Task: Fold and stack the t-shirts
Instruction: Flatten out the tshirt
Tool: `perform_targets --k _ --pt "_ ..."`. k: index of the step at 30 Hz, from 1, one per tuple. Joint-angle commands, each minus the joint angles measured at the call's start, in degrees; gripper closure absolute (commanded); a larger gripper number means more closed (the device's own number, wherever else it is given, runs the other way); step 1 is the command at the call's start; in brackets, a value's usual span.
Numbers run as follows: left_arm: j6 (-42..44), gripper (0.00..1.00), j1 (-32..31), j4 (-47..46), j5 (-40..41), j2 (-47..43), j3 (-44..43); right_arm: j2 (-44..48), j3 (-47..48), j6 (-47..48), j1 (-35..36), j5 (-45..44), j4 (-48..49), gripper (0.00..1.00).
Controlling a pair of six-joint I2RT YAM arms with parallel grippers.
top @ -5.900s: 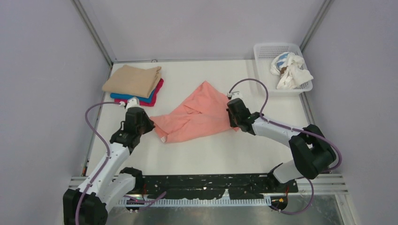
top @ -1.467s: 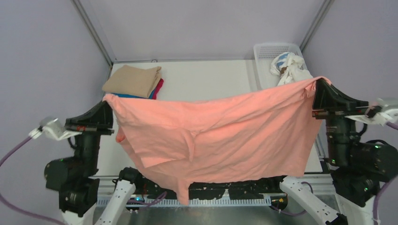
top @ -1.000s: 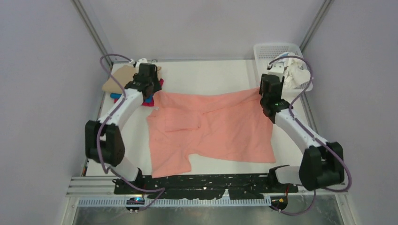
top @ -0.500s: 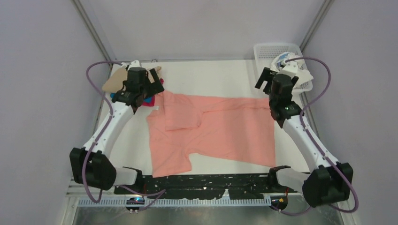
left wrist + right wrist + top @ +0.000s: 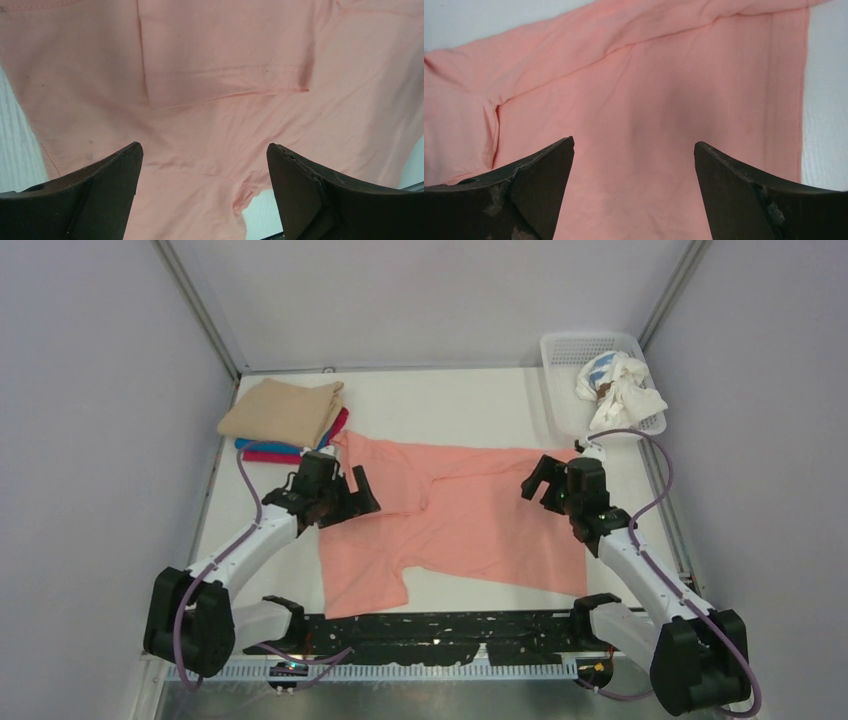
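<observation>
Left gripper (image 5: 348, 502): jaws spread wide with nothing between them, over the left edge of the cloth; in the left wrist view (image 5: 202, 150) shirt and a patch of white table show in the gap.
Right gripper (image 5: 541, 486): also wide open and holding nothing, at the right part of the cloth near its upper edge; its wrist view (image 5: 634, 145) shows bare pink fabric between the fingers.
Contact with cloth: neither set of fingertips touches the fabric.
Salmon-pink shirt (image 5: 470, 525): lies spread out in the middle of the frame on the white table (image 5: 450, 400), wider than it is deep.
Shirt surface (image 5: 225, 50): one flap is folded over onto the body at the upper left, with a straight hem line; shallow wrinkles run across the rest.
Shirt edges (image 5: 649, 100): a long crease follows the upper edge, and the right side ends in a clean straight line on the table.
Lower left: a sleeve-like tab sticks out toward the bottom of the frame.
Folded stack: a tan shirt (image 5: 283, 410) sits on a bright blue shirt (image 5: 262, 445) and a magenta shirt (image 5: 266, 457) at the upper left, just beside the pink shirt's corner.
Basket (image 5: 590, 342): white, at the upper right, holding crumpled pale cloth (image 5: 622, 392).
</observation>
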State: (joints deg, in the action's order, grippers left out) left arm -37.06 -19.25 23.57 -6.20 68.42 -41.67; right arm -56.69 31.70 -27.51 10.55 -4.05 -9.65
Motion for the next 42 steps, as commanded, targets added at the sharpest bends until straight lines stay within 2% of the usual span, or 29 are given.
perform_targets --k 1,7,11,14,19,27,34,39,42 --pt "-2.3 0.07 -0.1 -4.6 -1.2 -0.8 1.0 -1.1 -3.2 -2.6 0.1 4.2 2.5 0.05" --pt "-4.5 0.07 -0.1 -1.6 0.0 0.6 2.4 0.0 -4.9 -1.7 0.2 4.3 -0.6 0.05" --pt "-5.9 0.02 -0.7 2.1 2.4 -6.3 8.4 2.3 -6.3 -1.1 0.2 1.3 -0.8 0.05" --pt "-6.7 0.00 -0.8 1.1 3.1 -10.2 13.1 2.4 -6.9 -0.8 0.1 1.5 -0.6 0.05" --pt "-7.1 0.00 -0.8 -2.8 1.7 -5.9 13.5 -1.7 -8.3 -1.8 0.2 3.0 1.8 0.05" --pt "-6.7 0.00 -0.8 -7.0 0.4 10.4 5.9 -10.9 -6.1 -6.4 -0.1 0.1 6.8 0.05" --pt "-2.3 0.00 -0.6 -2.5 2.7 20.2 -6.8 -25.1 3.0 -7.2 -5.0 -1.3 9.2 0.05" --pt "-0.3 0.00 0.5 -2.1 3.1 24.1 -12.6 -32.2 9.6 -6.2 -6.4 -2.2 12.8 0.05" --pt "0.1 0.00 0.6 -1.3 2.9 23.3 -13.7 -32.5 11.2 -5.9 -6.5 -2.9 12.6 0.05"
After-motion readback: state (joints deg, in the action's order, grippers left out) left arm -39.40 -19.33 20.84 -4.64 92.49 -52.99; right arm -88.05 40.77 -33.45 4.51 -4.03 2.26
